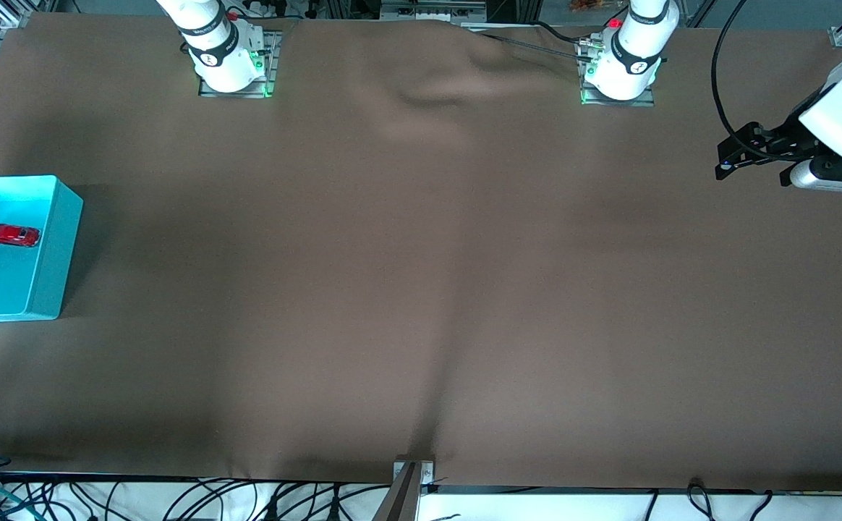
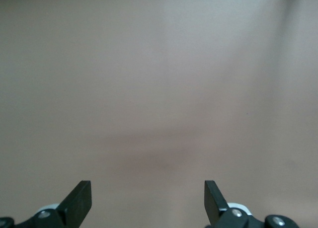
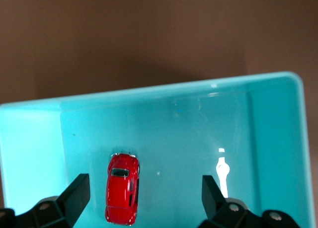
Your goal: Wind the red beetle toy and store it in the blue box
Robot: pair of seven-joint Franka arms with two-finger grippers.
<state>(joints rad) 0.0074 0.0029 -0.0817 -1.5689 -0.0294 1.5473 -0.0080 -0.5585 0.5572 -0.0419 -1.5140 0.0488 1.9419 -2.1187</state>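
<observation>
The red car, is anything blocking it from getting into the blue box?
No. The car already lies on the floor of the box. The right hand is open above it, touching nothing. The left hand waits open over bare cloth.

Red beetle toy (image 1: 15, 235): tiny glossy red car, rounded body, dark windows, upright on its wheels on the floor of the blue box (image 1: 56, 239). Blue box: large cyan bin, tall thin walls, open top, at the right arm's end of the desk
</observation>
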